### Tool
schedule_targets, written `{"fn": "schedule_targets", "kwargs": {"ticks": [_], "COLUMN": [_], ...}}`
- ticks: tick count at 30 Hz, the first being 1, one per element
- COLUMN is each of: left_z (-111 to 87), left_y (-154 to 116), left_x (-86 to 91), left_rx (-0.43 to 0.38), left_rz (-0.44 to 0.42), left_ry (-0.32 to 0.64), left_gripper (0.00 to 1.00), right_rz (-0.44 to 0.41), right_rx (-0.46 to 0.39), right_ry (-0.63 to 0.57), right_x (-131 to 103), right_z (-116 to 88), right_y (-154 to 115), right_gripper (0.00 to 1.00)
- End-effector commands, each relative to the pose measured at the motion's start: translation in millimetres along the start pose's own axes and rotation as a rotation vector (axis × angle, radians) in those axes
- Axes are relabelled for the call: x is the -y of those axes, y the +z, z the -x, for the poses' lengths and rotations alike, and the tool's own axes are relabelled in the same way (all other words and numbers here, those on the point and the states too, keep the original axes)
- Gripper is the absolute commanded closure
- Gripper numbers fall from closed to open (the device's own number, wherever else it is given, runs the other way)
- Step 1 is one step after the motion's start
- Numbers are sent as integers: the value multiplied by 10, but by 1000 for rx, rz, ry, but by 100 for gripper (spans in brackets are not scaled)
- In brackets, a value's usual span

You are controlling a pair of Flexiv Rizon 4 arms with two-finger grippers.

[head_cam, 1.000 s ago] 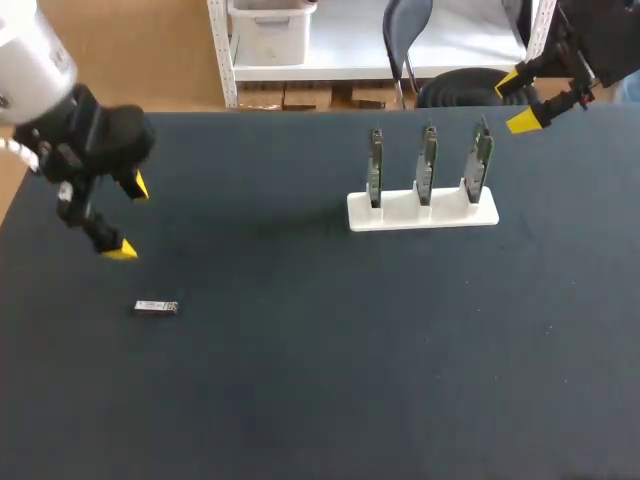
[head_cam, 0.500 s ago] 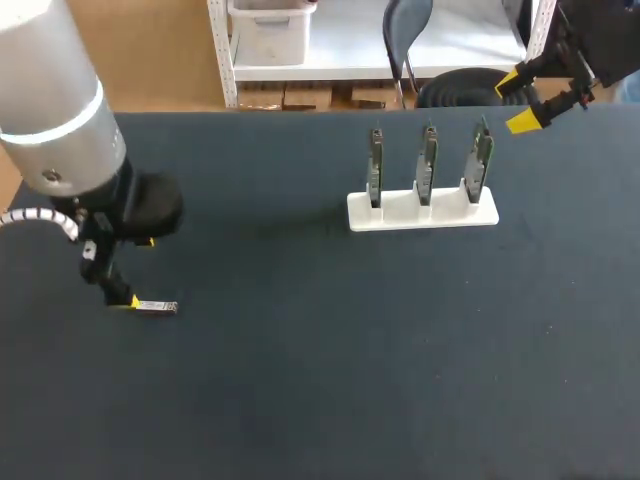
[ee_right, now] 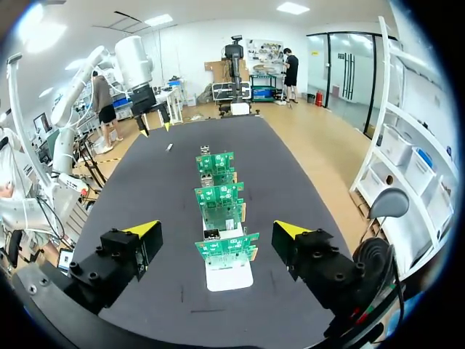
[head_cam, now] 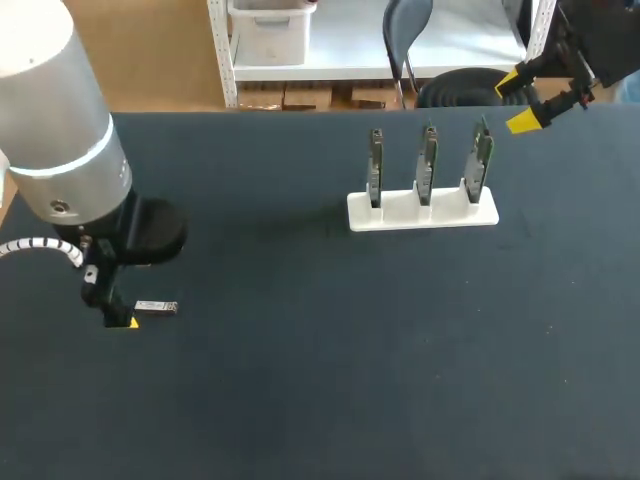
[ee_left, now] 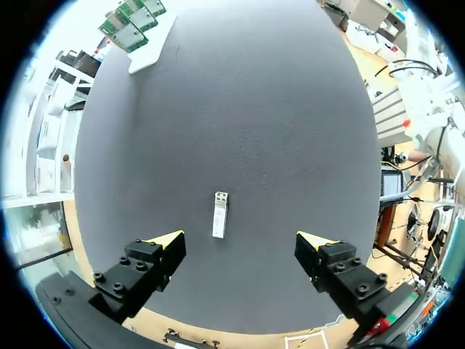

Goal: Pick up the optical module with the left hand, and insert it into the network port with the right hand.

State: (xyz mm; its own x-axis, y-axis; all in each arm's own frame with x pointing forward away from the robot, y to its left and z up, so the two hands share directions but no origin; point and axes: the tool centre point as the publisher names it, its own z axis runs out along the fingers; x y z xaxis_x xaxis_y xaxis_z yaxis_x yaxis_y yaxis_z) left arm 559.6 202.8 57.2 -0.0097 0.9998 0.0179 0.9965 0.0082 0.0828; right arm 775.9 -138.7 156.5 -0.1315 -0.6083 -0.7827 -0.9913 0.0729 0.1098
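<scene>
Optical module [ee_left: 219, 214]: flat on tabletop [ee_left: 240, 109], below the spread fingers of left tool [ee_left: 240, 240], untouched; pickup not yet done. Right tool [ee_right: 218, 229]: spread, empty, port boards [ee_right: 218, 200] ahead of it; handover and insertion remain

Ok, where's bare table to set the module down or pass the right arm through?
The near half of the table is bare, from the module across to the right edge. The stretch between module and white stand is free too. Crowded: around the stand's three upright boards, right tool close by, and at the left tool over the module.
</scene>
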Motion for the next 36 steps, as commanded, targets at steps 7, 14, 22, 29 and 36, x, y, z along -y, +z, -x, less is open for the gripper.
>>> {"fn": "schedule_targets", "kwargs": {"ticks": [7, 14, 22, 29, 36], "left_z": [-19, -92, -126, -129, -160], "left_y": [189, 328, 476, 531, 569], "left_x": [26, 35, 27, -54, -173], "left_rx": [-1, 36, 56, 63, 60], "left_rz": [0, 0, -16, -19, -23], "left_ry": [-30, -117, -112, -86, -54], "left_gripper": [0, 0, 0, 0, 0], "right_rz": [-6, -6, -6, -6, -6], "right_rx": [0, 0, 0, 0, 0], "right_ry": [-1, -1, -1, -1, -1], "right_x": [-24, -24, -24, -24, -24], "right_z": [2, 2, 2, 2, 2], "right_y": [1, 1, 1, 1, 1], "right_gripper": [0, 0, 0, 0, 0]}}
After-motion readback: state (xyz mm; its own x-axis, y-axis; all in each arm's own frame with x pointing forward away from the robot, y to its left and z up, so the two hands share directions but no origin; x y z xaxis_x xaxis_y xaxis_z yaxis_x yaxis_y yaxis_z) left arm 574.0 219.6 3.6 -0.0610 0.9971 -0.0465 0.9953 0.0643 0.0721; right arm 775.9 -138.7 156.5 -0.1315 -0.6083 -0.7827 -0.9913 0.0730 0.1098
